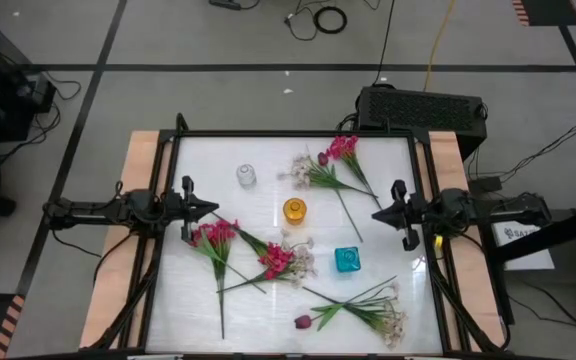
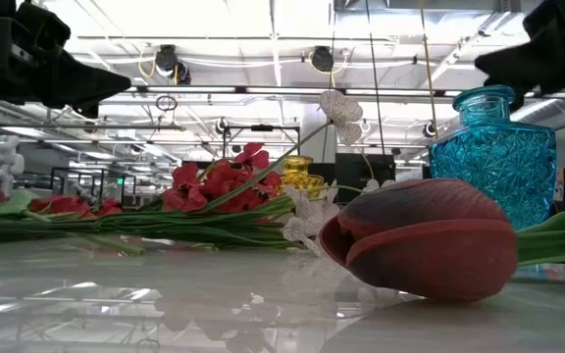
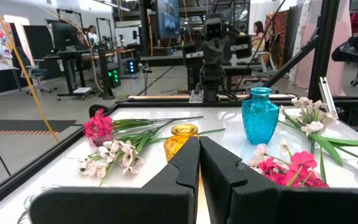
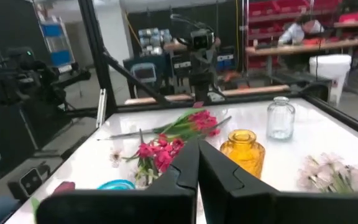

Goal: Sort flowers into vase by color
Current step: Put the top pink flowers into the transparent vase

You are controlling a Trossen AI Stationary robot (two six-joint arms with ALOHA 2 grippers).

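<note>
High view shows flowers (image 1: 268,258) lying loose across the table (image 1: 198,150), none in the vases. I'd start with the pink sprig (image 1: 214,236) just beside my left gripper (image 1: 206,209), pinching its stem low. Both it and the right gripper (image 1: 380,214) are closed, empty. Clear (image 1: 246,176), amber (image 1: 295,211) and blue (image 1: 347,260) vases crowd the middle; stems overlap.

In the high view, the small clear glass jar (image 1: 246,175) stands upper left of the round amber glass vase (image 1: 295,210) at the frame's centre; the faceted turquoise glass vase (image 1: 347,260) stands lower right. Green-stemmed flower sprigs (image 1: 268,262) lie around them on the white table (image 1: 388,200).
</note>
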